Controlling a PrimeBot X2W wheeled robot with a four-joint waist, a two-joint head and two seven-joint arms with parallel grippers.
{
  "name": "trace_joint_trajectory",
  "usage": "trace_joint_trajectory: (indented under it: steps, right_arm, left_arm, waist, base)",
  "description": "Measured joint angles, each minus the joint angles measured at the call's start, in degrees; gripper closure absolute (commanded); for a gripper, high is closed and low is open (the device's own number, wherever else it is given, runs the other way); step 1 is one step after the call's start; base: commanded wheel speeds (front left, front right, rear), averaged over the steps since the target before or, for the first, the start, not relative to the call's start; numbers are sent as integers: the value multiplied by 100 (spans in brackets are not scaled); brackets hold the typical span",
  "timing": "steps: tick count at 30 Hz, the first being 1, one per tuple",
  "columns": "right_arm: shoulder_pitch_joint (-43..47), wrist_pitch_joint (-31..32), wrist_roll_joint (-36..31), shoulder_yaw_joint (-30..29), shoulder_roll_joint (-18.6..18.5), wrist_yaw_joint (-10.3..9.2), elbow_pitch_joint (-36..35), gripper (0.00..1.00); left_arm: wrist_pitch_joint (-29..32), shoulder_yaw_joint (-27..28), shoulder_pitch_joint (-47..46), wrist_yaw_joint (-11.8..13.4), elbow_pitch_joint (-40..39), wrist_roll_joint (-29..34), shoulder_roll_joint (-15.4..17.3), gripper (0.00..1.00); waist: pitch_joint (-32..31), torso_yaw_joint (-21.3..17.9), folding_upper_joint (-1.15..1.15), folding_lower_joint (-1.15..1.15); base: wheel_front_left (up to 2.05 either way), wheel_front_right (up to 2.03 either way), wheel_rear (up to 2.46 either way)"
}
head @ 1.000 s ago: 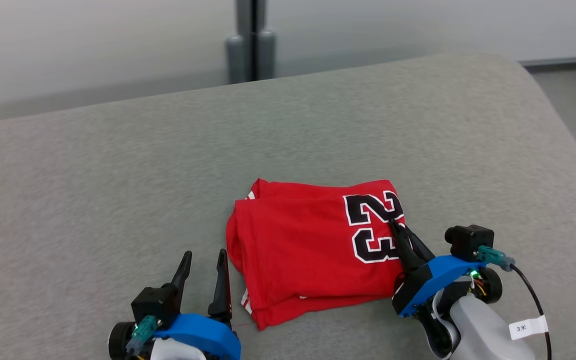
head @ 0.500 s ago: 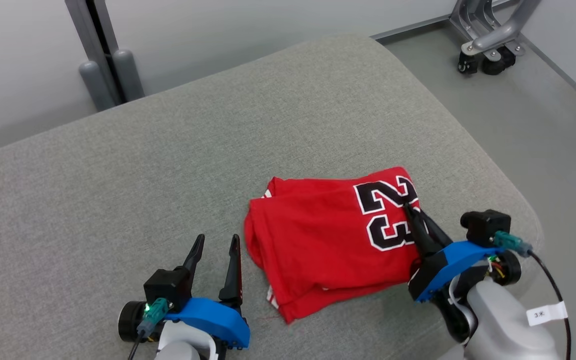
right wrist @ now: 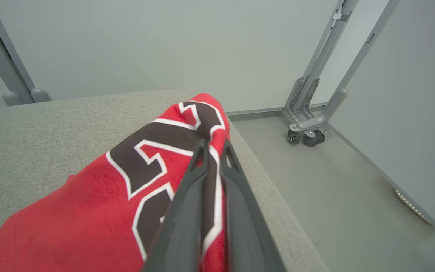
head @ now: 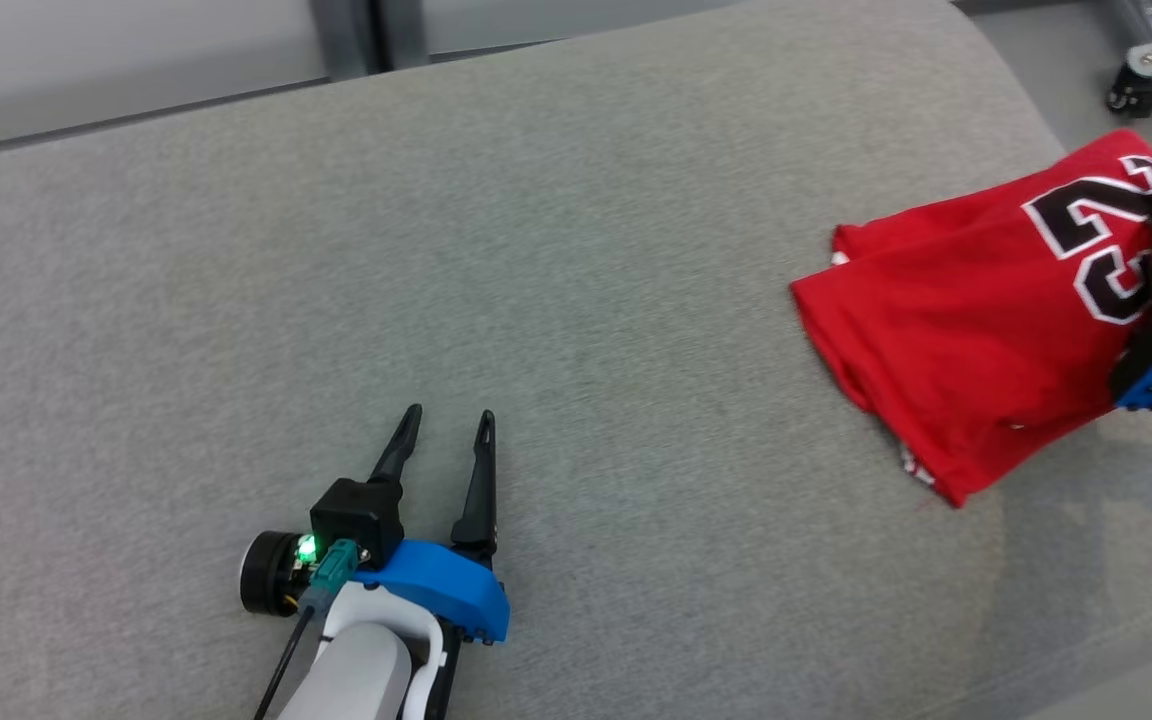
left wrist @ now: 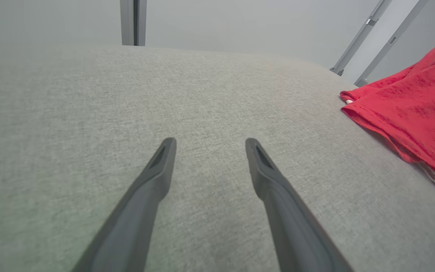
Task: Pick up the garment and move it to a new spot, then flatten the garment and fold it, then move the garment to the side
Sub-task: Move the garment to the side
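While pinching the numbered end of the folded red garment [head: 966, 310], fingers nearly together with cloth between: right tool [right wrist: 214, 145], at the right-hand edge of the grey cushion [head: 536, 250]. Garment's numbered end bunched at the fingertips, opposite end lying on the cushion near that edge. Spread wide and holding nothing: left tool [head: 450, 413], low over the cushion, well apart from the garment.

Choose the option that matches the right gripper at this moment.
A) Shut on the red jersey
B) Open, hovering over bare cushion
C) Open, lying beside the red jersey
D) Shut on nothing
A: in the right wrist view the right gripper is closed with fabric of the red jersey pinched between its jaws.
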Motion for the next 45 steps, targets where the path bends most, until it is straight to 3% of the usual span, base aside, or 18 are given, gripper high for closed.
trace_joint_trajectory:
  steps: [5,6,7,12,16,22,27,33,45]
  right_arm:
    - [-161,0,-681,-845,-423,1,569,100]
    - [-164,1,-827,-1085,-479,1,632,76]
    - [-163,2,-957,-1345,-519,0,638,0]
    - [-62,-1,-1795,-2525,-465,0,235,0]
    - [137,-2,-2012,-2829,116,0,-516,0]
    - [753,-2,-1715,-1929,882,1,-1878,0]
    - [1477,-2,-1272,-1372,1203,0,-2403,0]
    - [2229,-2,-1151,-872,1536,1,-2538,0]
    - [2981,-1,-1280,-733,1783,0,-2426,0]
  left_arm:
    - [-1,25,-77,23,-92,30,4,0]
    - [-1,21,-79,33,-119,29,3,0]
    - [-2,16,-81,34,-144,24,-3,0]
    - [-10,-15,-87,56,-164,-78,-14,0]
    - [-8,-42,-73,119,-188,-134,1,0]
    - [-8,143,106,233,-245,-110,3,0]
    - [-9,398,321,275,-257,-110,2,0]
    - [-8,675,605,336,-305,-114,10,0]
    - [-8,1037,1118,322,-294,7,4,0]
  waist:
    - [223,425,0,0]
    - [261,492,0,0]
    - [291,554,0,0]
    - [310,746,1,0]
    - [143,822,0,-1]
    - [-138,956,0,-1]
    - [-462,1154,-2,-2]
    - [-804,1441,-2,-2]
    - [-1455,1742,-2,-2]
  base:
    - [0,0,0]
    - [0,0,0]
    - [0,0,0]
    - [0,0,0]
    - [0,0,0]
    - [0,0,0]
    - [0,0,0]
    - [0,0,0]
    - [0,0,0]
